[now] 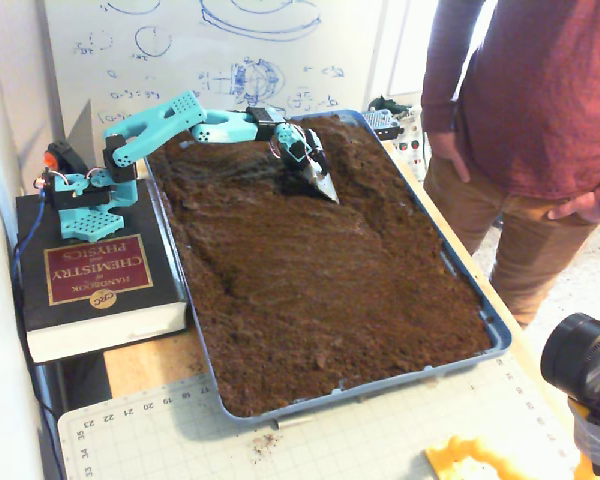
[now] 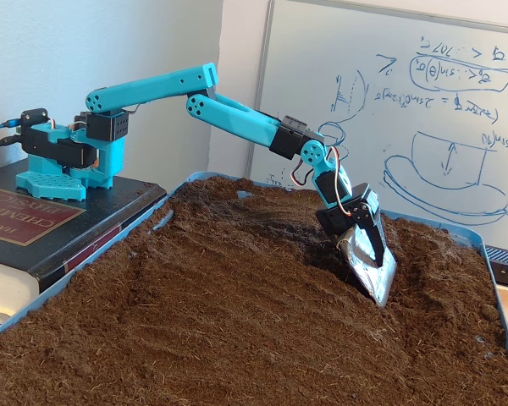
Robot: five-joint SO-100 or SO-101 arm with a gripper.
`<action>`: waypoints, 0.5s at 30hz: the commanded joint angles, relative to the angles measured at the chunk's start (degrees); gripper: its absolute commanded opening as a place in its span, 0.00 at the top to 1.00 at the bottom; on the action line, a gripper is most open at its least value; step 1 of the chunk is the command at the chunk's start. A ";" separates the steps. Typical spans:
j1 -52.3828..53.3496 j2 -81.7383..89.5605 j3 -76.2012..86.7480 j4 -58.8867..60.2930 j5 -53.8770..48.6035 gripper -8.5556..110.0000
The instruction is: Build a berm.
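the berm (image 1: 365, 165), a raised ridge of loose, crumbly dark brown soil, runs along the far right side of the tray in a fixed view, standing higher than the flatter, raked-looking soil nearer the camera; in another fixed view it rises as a lumpy bank (image 2: 440, 254) at the right. beside it is a shadowed hollow, and the turquoise plastic arm's gripper (image 1: 325, 188), wrapped in crinkled silvery foil so it forms a pointed scoop, has its tip pushed into the soil at the foot of that bank (image 2: 379, 283). the foil covers the claw, so i cannot tell whether it is parted or closed.

the soil fills a shallow blue plastic tray (image 1: 495, 335) with rounded corners, its surface fibrous and streaked with shallow furrows. the arm's base sits on a thick black hardcover book with a maroon label (image 1: 90, 275), left of the tray. a pale green cutting mat with a printed grid (image 1: 330, 440) lies in front. a whiteboard with blue marker sketches (image 2: 432, 110) stands behind, and a person in a dark red sweater and tan trousers (image 1: 520, 120) stands at the right of the tray.
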 commanded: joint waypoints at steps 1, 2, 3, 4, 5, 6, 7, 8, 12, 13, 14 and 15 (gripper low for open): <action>0.35 170.42 141.94 35.24 -5.63 0.92; 0.35 170.42 141.94 35.24 -5.63 0.92; 0.35 170.42 141.94 35.24 -5.98 0.92; 0.35 170.42 141.94 35.24 -6.06 0.92; 0.35 170.42 141.94 35.24 -6.06 0.92; 0.35 170.42 141.94 35.24 -6.06 0.92; 0.35 170.42 141.94 35.24 -6.06 0.92; 0.35 170.42 141.94 35.24 -6.06 0.92; 0.35 170.42 141.94 35.24 -6.15 0.92; 0.35 170.42 141.94 35.24 -6.15 0.92; 0.35 170.42 141.94 35.24 -6.15 0.92; 0.35 170.42 141.94 35.24 -6.15 0.92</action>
